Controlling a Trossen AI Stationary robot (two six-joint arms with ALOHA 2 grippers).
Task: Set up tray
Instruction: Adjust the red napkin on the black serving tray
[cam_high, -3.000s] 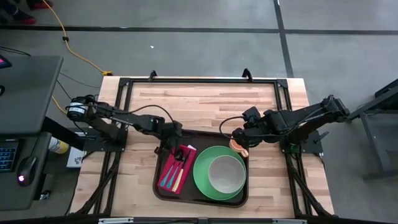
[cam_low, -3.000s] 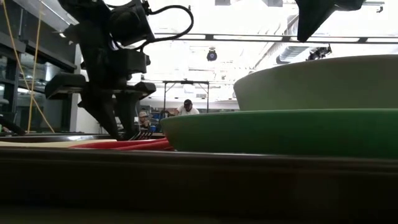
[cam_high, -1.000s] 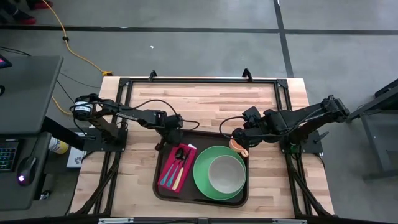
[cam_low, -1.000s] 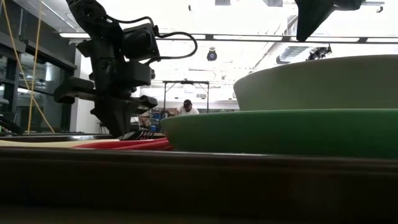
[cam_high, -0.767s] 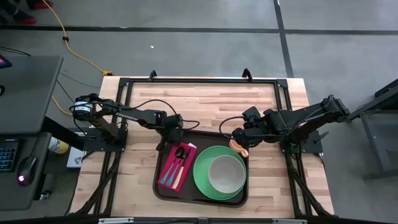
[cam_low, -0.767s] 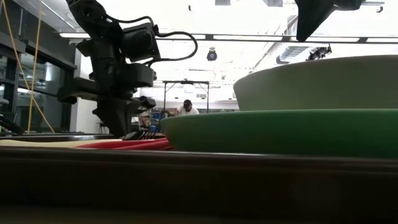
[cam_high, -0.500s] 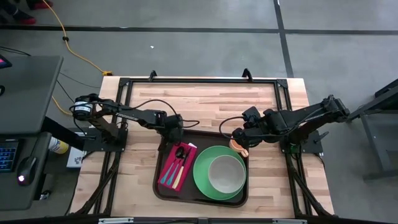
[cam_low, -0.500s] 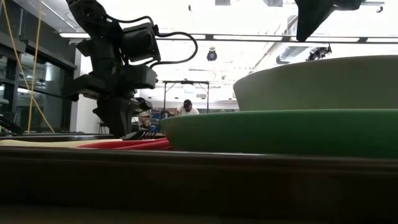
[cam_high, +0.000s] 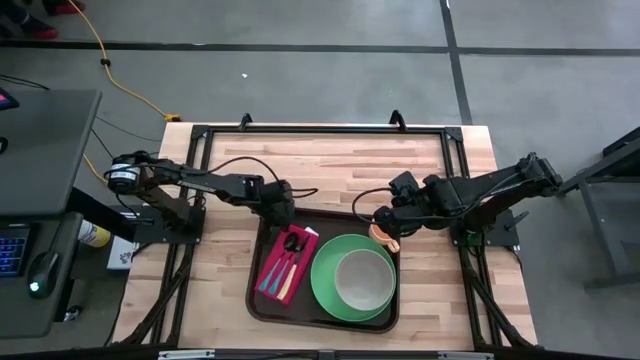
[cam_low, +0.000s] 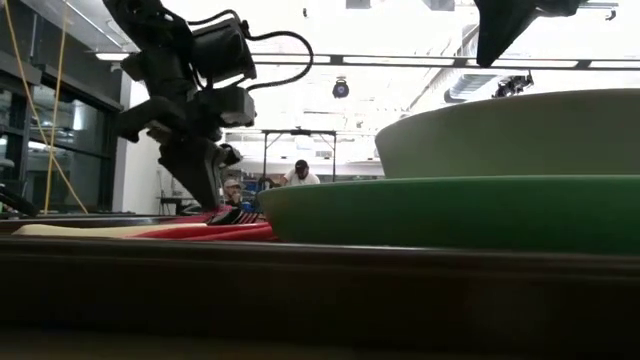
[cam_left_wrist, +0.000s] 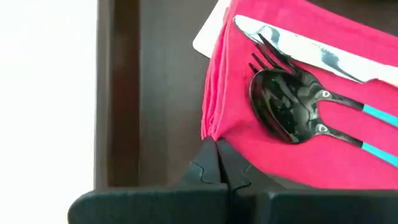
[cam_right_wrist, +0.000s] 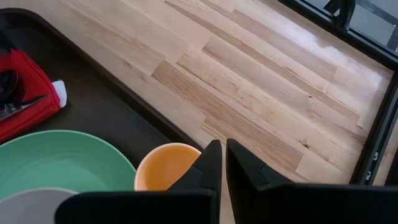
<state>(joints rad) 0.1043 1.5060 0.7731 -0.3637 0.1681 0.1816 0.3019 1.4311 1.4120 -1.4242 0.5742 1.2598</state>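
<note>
Tray (cam_high: 262, 300), dark brown with a raised rim, lies on the near half of the wooden table (cam_high: 330, 165), about midway between the two arms. Seen from above it is only a little longer than wide, its slightly longer side running left to right, its edges square with the table's.

Inside it, on the left, a red napkin (cam_high: 277, 270) lies with its long axis running from the near rim toward the far rim, leaning slightly right. On the napkin rest a black spoon (cam_left_wrist: 283, 112) and a fork (cam_left_wrist: 273, 59) with teal handles and a knife (cam_left_wrist: 298, 46) with a cream one, their heads toward the far rim. To the right a green plate (cam_high: 325, 290) fills most of the tray and carries a pale bowl (cam_high: 362, 280). An orange cup (cam_high: 382, 236) stands in the far right corner, just beside the plate.

Left hand (cam_high: 283, 215) is at the tray's far left corner, by the napkin's far end, fingers pressed together; whether they pinch the cloth's edge cannot be told. Right hand (cam_high: 378, 218) hangs well above the orange cup, fingers closed on nothing.
</note>
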